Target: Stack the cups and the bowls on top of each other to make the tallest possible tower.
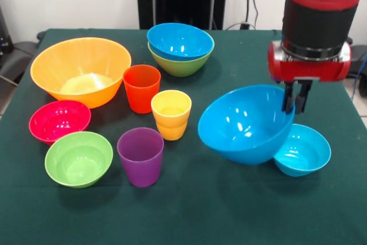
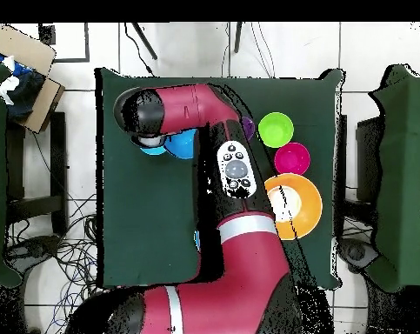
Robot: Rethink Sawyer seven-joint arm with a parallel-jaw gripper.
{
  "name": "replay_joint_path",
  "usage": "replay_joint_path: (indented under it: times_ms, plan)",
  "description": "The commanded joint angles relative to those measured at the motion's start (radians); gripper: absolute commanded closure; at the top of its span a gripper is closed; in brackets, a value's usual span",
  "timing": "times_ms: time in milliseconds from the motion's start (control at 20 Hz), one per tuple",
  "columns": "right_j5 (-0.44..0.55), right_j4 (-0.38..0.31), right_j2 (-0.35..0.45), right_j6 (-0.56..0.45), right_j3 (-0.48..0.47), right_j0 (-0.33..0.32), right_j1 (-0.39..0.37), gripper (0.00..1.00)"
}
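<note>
Currently I see gripper at right of front view, fingers clamped over rim of large blue bowl. Bowl tilted, mouth toward left, held in the air, partly in front of small light-blue bowl at lower right. Centre: yellow cup, orange-red cup, purple cup. Upper centre: second blue bowl nested in green bowl. Left: huge orange-yellow bowl, pink-red bowl, small green bowl. Overhead: arm hides middle of table.
</note>
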Motion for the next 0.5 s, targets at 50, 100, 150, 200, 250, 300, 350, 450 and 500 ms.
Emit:
replay_joint_path:
  times_ms: [50, 100, 150, 200, 250, 300, 350, 450, 500]
  plan:
    - [0.069, 0.029, -0.015, 0.03, 0.17, -0.008, -0.112, 1.0]
    - [0.078, 0.037, -0.016, 0.03, 0.191, -0.012, -0.133, 1.0]
    - [0.083, 0.045, -0.017, 0.028, 0.212, -0.016, -0.152, 1.0]
    - [0.087, 0.052, -0.018, 0.026, 0.234, -0.021, -0.17, 1.0]
    - [0.09, 0.059, -0.018, 0.023, 0.253, -0.026, -0.187, 1.0]
    - [0.092, 0.064, -0.019, 0.018, 0.27, -0.03, -0.202, 1.0]
    - [0.094, 0.071, -0.019, 0.016, 0.287, -0.035, -0.215, 1.0]
    - [0.092, 0.079, -0.019, 0.01, 0.316, -0.045, -0.235, 1.0]
    - [0.091, 0.084, -0.018, 0.007, 0.33, -0.05, -0.243, 1.0]
